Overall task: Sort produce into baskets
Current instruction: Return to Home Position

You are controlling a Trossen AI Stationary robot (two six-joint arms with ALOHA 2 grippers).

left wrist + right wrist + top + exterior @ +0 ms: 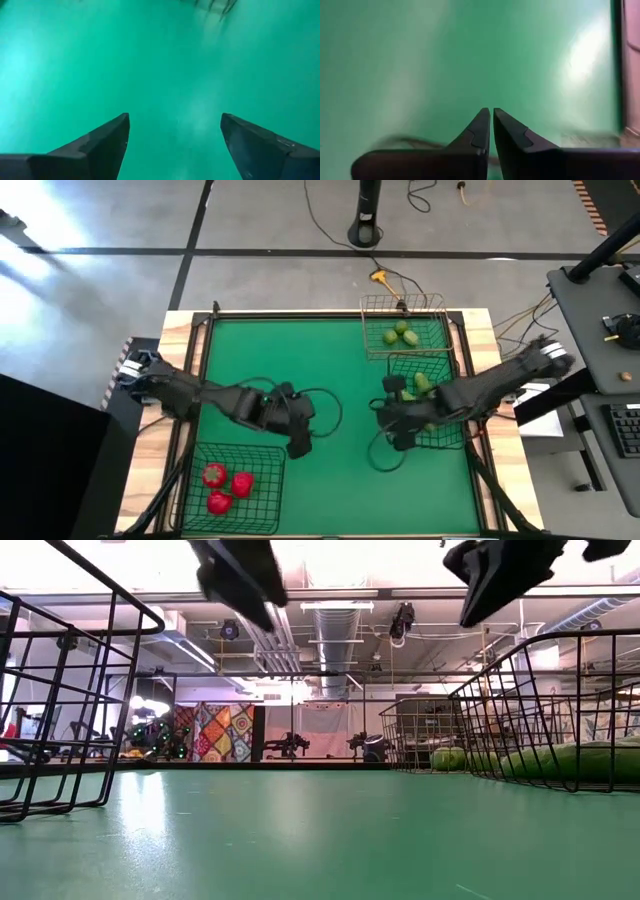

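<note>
Judging the glossy red bell peppers (pixel 242 483) light, hard and slippery, you should pinch each across its middle; left gripper (pixel 175 120) gapes empty, right gripper (pixel 491 112) pressed together, empty.

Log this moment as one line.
left gripper open, empty | right gripper shut, empty | red produce in left black basket
</note>
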